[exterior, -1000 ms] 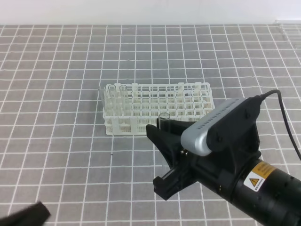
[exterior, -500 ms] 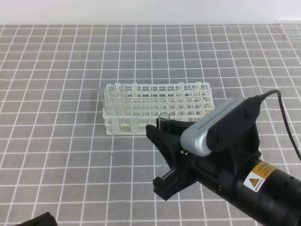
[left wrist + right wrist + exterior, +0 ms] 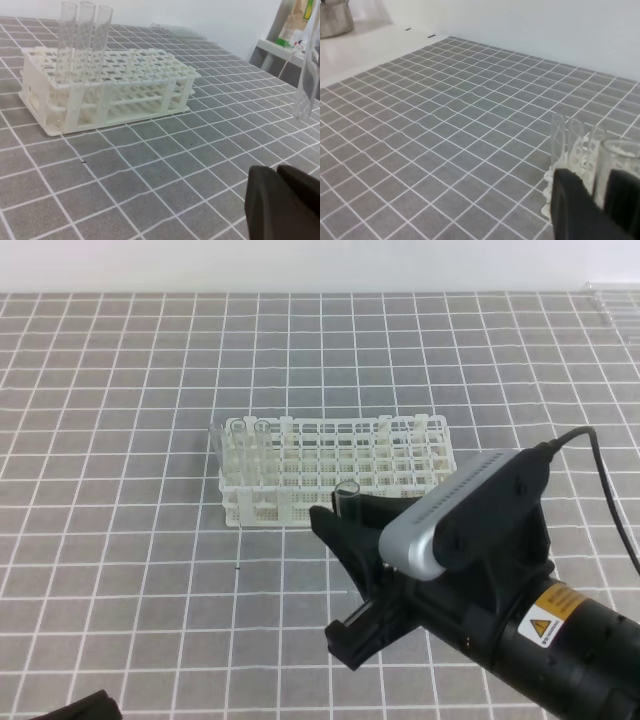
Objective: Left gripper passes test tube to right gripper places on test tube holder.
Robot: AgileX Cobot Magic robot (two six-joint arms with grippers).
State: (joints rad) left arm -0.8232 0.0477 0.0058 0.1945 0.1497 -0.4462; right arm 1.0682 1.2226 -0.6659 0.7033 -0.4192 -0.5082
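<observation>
One test tube [image 3: 349, 496] stands upright, clamped in the right gripper [image 3: 345, 575] jaws, ready for lowering. Near the bottom edge, the left gripper [image 3: 282, 202] sits clenched and empty. Beyond, the test tube holder [image 3: 335, 480] on the table [image 3: 120, 390] already keeps three tubes [image 3: 82, 40] at one end.

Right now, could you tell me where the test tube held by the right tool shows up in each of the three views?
Exterior high: the test tube pokes up at centre, only its rim and top showing above the right tool.
Left wrist: at the far right edge, its rounded bottom hanging clear of the table.
Right wrist: lower right, between the black fingers.
Shared landmark: the test tube holder.
</observation>
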